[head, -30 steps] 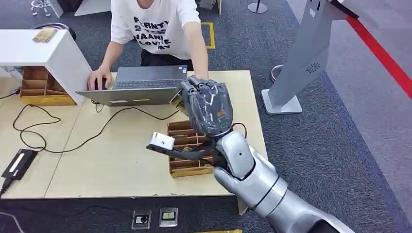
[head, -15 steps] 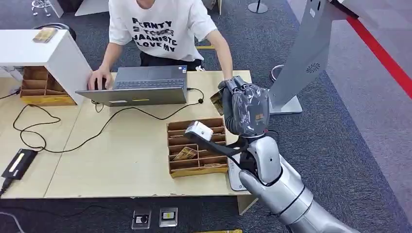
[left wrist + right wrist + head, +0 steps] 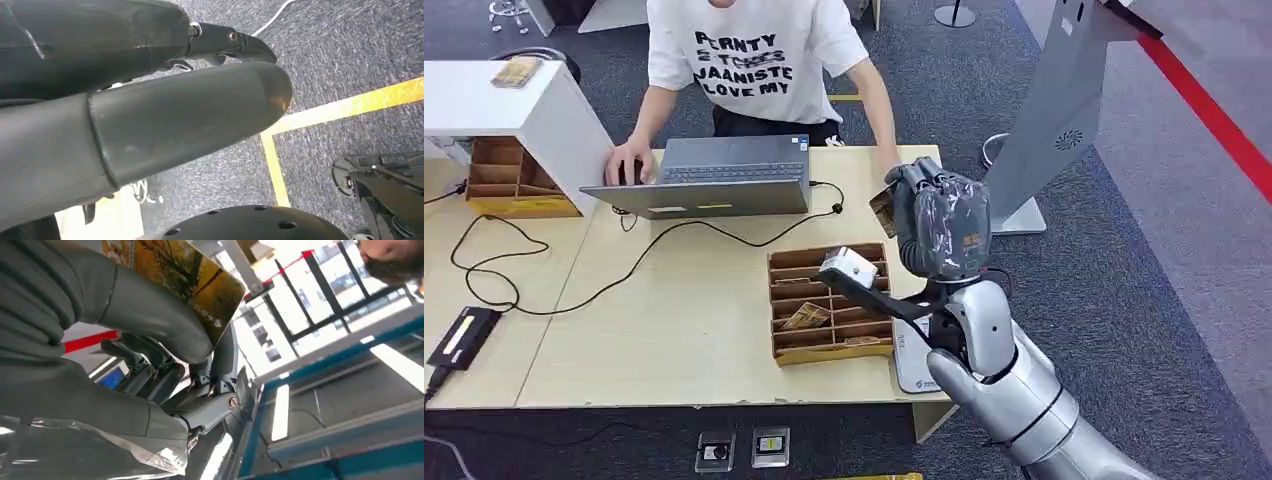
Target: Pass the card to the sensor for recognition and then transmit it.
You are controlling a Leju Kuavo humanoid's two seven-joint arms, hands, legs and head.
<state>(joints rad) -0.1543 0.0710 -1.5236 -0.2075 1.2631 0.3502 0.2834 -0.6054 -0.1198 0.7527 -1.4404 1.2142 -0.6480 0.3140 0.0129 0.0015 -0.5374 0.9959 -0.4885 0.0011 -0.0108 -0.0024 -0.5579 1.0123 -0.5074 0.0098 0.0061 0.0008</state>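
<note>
We see the right hand (image 3: 939,228) raised above the table's (image 3: 674,330) right edge, gripping the card (image 3: 883,211) between thumb and fingers; the right wrist view shows that card (image 3: 187,277), printed with a yellow landscape, pressed under the thick thumb. Compared with half a second ago, the hand has drifted slightly further right and a little lower, nearer the grey kiosk (image 3: 1064,110), carrying the card with it. The divided cardboard tray (image 3: 829,305) lies unchanged on the table. The person (image 3: 759,55) remains at the laptop (image 3: 714,178). The left hand (image 3: 150,115) hangs over carpet; whether its fingers are closed we cannot tell.
</note>
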